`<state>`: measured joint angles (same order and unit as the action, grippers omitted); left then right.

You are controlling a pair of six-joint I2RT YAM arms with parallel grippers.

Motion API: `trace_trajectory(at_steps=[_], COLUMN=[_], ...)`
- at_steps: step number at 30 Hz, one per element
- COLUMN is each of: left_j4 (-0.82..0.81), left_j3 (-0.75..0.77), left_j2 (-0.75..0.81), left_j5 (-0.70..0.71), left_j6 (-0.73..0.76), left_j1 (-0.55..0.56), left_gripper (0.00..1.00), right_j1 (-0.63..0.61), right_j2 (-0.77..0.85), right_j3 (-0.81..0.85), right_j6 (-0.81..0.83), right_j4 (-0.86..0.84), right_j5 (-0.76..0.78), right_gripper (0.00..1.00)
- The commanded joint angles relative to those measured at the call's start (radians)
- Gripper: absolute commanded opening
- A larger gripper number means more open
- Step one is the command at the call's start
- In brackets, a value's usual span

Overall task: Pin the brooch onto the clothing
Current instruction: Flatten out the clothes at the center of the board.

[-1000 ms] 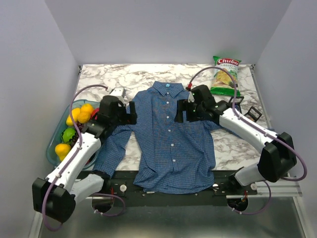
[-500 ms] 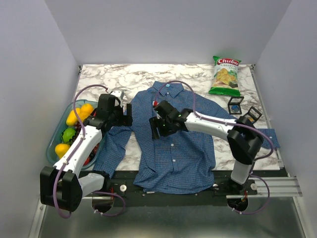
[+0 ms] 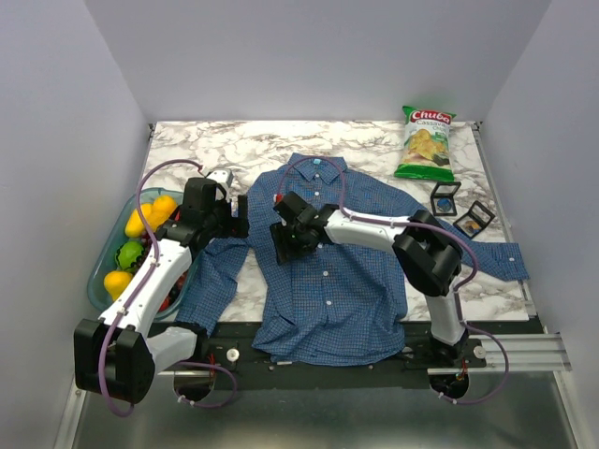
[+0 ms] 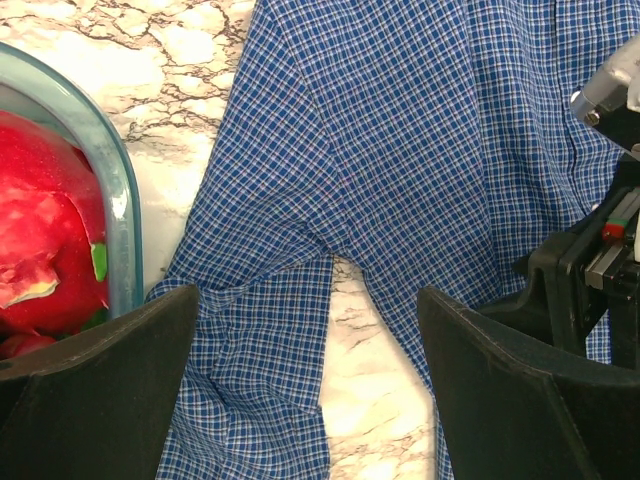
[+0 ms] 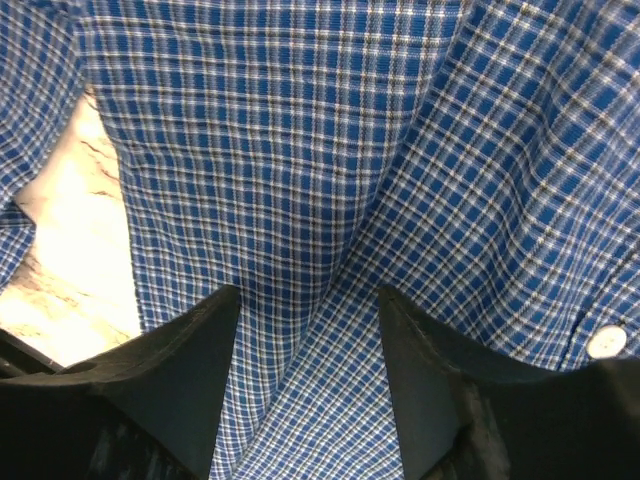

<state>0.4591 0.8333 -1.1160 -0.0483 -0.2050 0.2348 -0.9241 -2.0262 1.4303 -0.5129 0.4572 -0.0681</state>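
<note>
The clothing (image 3: 328, 290) is a blue checked shirt lying flat and face up on the marble table, collar at the far side. My right gripper (image 3: 279, 245) is down on its chest, left of the button line. In the right wrist view its jaws (image 5: 310, 292) stand apart, and a raised fold of the cloth (image 5: 300, 120) runs between the tips. My left gripper (image 3: 241, 217) hovers wide open over the armpit of the shirt's left-hand sleeve (image 4: 400, 150), with nothing between its fingers (image 4: 308, 300). I cannot pick out the brooch.
Two small open black boxes (image 3: 445, 197) (image 3: 475, 217) lie right of the shirt, their contents too small to tell. A chips bag (image 3: 426, 142) lies at the back right. A teal bowl (image 3: 98, 281) of lemons and a red apple (image 4: 40, 230) stands at the left.
My right arm swung left across the shirt from right of the button line to left of it, and its jaws narrowed. My left arm drew in a little early on, then held still.
</note>
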Motion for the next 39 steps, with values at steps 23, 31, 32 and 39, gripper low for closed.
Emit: trace_trajectory(at_steps=[23, 31, 32, 39], left_j4=[-0.002, 0.047, 0.052, 0.076], left_j3=[-0.017, 0.023, 0.029, 0.061], left_j2=[-0.041, -0.172, -0.185, -0.278], left_j5=[-0.139, -0.082, -0.056, -0.093], left_j6=[0.035, 0.033, 0.032, 0.044], left_j1=[0.003, 0.052, 0.052, 0.051], left_gripper=[0.99, 0.99, 0.99, 0.99], right_j1=[0.145, 0.202, 0.205, 0.215], right_j2=[0.196, 0.234, 0.238, 0.250], right_j3=[-0.189, -0.240, -0.241, -0.274], right_j6=[-0.001, 0.028, 0.030, 0.031], right_j4=[0.044, 0.017, 0.011, -0.018], right_j5=[0.195, 0.186, 0.186, 0.153], right_gripper=[0.01, 0.01, 0.01, 0.01])
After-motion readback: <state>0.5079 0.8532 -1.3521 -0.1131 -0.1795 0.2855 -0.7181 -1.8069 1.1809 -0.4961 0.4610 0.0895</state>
